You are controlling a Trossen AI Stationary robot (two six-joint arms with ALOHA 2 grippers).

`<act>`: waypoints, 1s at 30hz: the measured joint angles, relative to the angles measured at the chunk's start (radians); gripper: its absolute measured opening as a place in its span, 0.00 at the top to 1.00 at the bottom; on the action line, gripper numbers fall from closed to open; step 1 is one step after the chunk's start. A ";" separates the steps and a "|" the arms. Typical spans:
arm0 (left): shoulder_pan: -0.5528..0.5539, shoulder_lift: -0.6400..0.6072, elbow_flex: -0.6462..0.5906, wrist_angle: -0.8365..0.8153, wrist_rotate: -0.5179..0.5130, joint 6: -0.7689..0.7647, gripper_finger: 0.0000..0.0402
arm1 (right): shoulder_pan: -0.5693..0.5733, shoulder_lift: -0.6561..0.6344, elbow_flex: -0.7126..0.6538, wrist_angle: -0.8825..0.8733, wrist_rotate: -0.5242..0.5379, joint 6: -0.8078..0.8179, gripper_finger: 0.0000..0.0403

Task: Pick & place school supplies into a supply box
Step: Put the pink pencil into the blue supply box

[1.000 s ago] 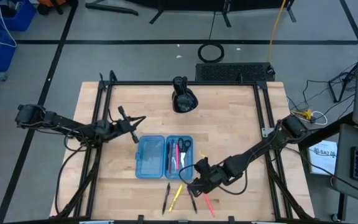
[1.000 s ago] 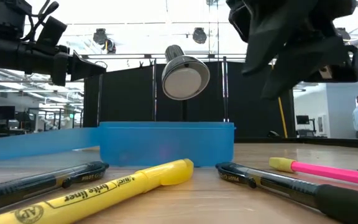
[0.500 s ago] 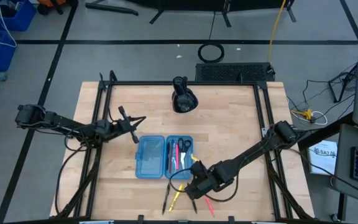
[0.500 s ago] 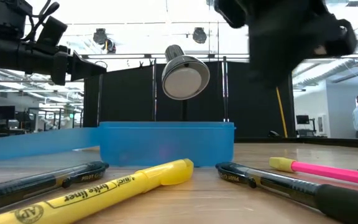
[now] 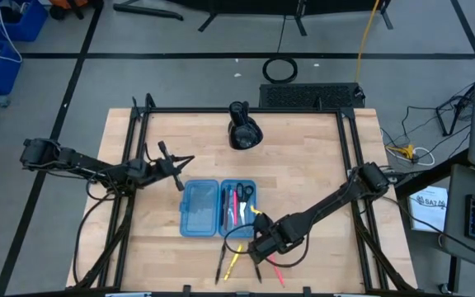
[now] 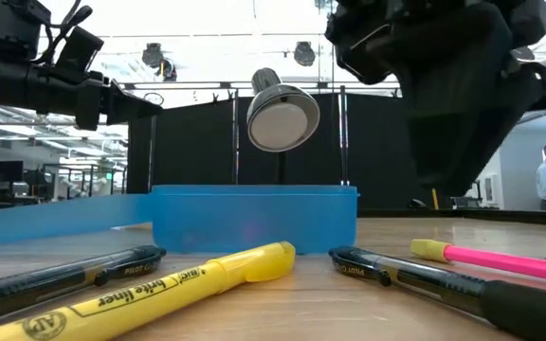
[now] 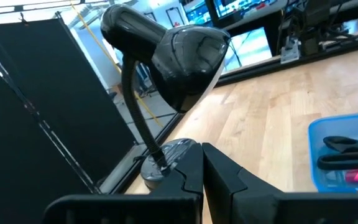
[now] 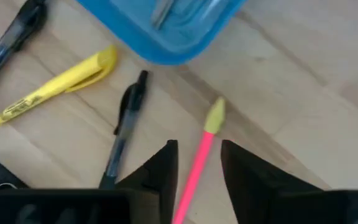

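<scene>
Pale wood makes up our table (image 5: 303,173), with a grey floor around it and a black desk lamp (image 5: 243,132) at the far edge. At far left our left gripper (image 5: 174,165) waits above the boards just left of the box, its fingers pressed together and holding nothing. Right of it lies the blue pencil box (image 5: 218,208), open flat, with scissors (image 5: 245,191) and a pink pen (image 5: 236,205) already in its right half. On the near side of the box a dark pen (image 5: 220,266) and a yellow highlighter (image 5: 234,262) lie loose on the wood, a second dark pen (image 8: 124,127) just right of them. Over the pink highlighter (image 8: 199,163) hangs our right gripper (image 8: 196,163), fingers spread apart either side of the barrel, nothing gripped yet. We judge the risk is in the close: the barrel runs along the gap rather than across it, so the fingers could miss it or roll it away. Coming down off-centre, we might also nudge the neighbouring dark pen or knock the near corner of the box.
</scene>
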 joint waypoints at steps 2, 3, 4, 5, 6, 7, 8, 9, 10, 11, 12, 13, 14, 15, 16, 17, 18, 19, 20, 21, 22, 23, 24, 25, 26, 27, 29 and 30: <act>0.000 0.000 0.000 -0.002 0.000 -0.005 0.98 | -0.007 -0.002 0.000 -0.013 0.001 0.000 0.66; 0.000 0.000 0.000 -0.001 0.000 -0.009 0.98 | -0.010 -0.002 0.000 -0.021 0.001 0.000 0.65; 0.000 0.000 0.000 0.000 0.000 -0.010 0.98 | -0.014 -0.002 0.000 -0.029 0.002 0.000 0.64; 0.000 0.000 0.000 -0.001 0.000 -0.011 0.98 | -0.017 -0.001 0.000 -0.038 0.002 -0.001 0.63; 0.000 0.000 0.000 -0.001 0.000 -0.012 0.98 | -0.020 0.001 0.000 -0.040 0.004 -0.006 0.62; 0.000 0.000 0.000 -0.001 0.000 -0.013 0.98 | -0.024 0.008 0.001 -0.033 0.003 -0.011 0.62; 0.000 0.000 0.000 -0.002 0.000 -0.014 0.98 | -0.028 0.013 0.001 -0.031 0.002 -0.018 0.61; 0.000 0.000 0.000 -0.006 0.000 -0.017 0.98 | -0.029 0.018 0.000 -0.031 0.002 -0.022 0.61; 0.000 0.000 0.000 -0.011 0.000 -0.021 0.98 | -0.030 0.033 0.000 -0.023 -0.002 -0.024 0.60; 0.000 0.000 0.000 -0.015 0.000 -0.027 0.98 | -0.033 0.045 0.000 -0.012 -0.012 -0.028 0.60; 0.000 0.000 0.000 -0.017 0.000 -0.029 0.98 | -0.035 0.057 0.000 -0.009 -0.025 -0.030 0.60; 0.000 0.000 0.000 -0.018 0.000 -0.030 0.98 | -0.035 0.069 0.000 -0.005 -0.037 -0.034 0.60; 0.000 0.000 0.000 -0.018 0.000 -0.030 0.98 | -0.035 0.082 0.000 0.000 -0.051 -0.038 0.60; 0.000 0.000 0.000 -0.021 0.000 -0.032 0.98 | -0.036 0.091 0.000 0.001 -0.059 -0.037 0.60; 0.000 0.000 0.000 -0.025 0.000 -0.032 0.98 | -0.036 0.097 0.001 -0.001 -0.068 -0.033 0.60; 0.000 0.000 0.000 -0.025 0.000 -0.033 0.98 | -0.036 0.103 0.003 -0.006 -0.074 -0.032 0.60; 0.000 0.000 0.000 -0.025 0.000 -0.036 0.98 | -0.036 0.109 0.005 -0.010 -0.078 -0.032 0.60; 0.000 0.000 0.000 -0.025 0.000 -0.038 0.98 | -0.036 0.113 0.005 -0.014 -0.078 -0.034 0.61; 0.000 0.000 0.000 -0.025 0.000 -0.038 0.98 | -0.036 0.117 0.005 -0.014 -0.077 -0.038 0.61; 0.000 0.000 0.000 -0.026 0.000 -0.038 0.98 | -0.036 0.119 0.005 -0.015 -0.077 -0.038 0.62; 0.000 0.000 0.000 -0.027 0.000 -0.038 0.98 | -0.036 0.119 0.005 -0.015 -0.077 -0.042 0.62; 0.000 0.000 0.000 -0.028 0.000 -0.039 0.98 | -0.036 0.119 0.005 -0.014 -0.074 -0.047 0.63; 0.000 0.000 0.000 -0.029 0.000 -0.039 0.98 | -0.036 0.120 0.005 -0.014 -0.066 -0.051 0.64; 0.000 0.000 0.000 -0.031 0.000 -0.039 0.98 | -0.036 0.120 0.005 -0.015 -0.053 -0.052 0.65; 0.000 0.000 0.000 -0.031 0.000 -0.039 0.98 | -0.036 0.120 0.004 -0.017 -0.044 -0.054 0.66; 0.000 0.000 0.000 -0.031 0.000 -0.039 0.98 | -0.036 0.121 0.004 -0.018 -0.035 -0.060 0.68; 0.000 0.000 0.000 -0.031 0.000 -0.040 0.98 | -0.036 0.130 0.003 -0.018 -0.031 -0.077 0.71; 0.000 0.000 0.000 -0.031 0.000 -0.040 0.98 | -0.037 0.135 0.003 -0.025 -0.032 -0.082 0.73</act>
